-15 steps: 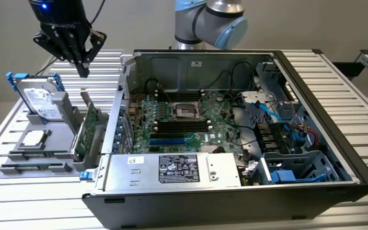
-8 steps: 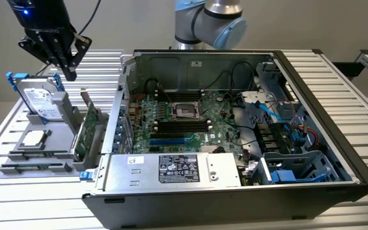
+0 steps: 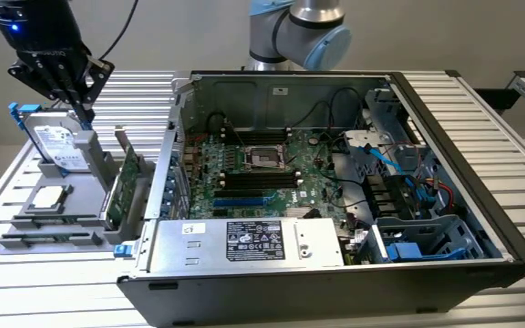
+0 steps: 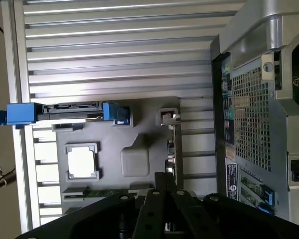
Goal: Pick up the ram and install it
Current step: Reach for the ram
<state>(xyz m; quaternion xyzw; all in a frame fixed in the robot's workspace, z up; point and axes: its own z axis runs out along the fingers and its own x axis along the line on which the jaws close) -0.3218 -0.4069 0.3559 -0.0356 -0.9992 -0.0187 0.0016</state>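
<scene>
**Ram [image 3: 51, 238] in tray [image 3: 73, 223], jaws shut at far end**

Tray sits on counter [image 3: 44, 295] at exterior view's left. Jaws closed, holding nothing, hang over tray's far end by hard drive [image 3: 55, 140]. Ram lies flat in tray's nearest slot, well apart from jaws, lower & toward camera. Its long axis runs left-right in that view. Green card [image 3: 128, 179] stands at tray's right edge. Open PC case [image 3: 481, 205] is further right, w/ black memory slots [image 3: 260, 180] on board.

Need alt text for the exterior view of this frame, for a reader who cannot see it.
A robot arm's shut gripper hangs over a grey parts holder on the exterior view's left, beside an upright hard drive; the ram lies flat at the holder's near edge. To that view's right, an open computer case exposes its motherboard.
</scene>
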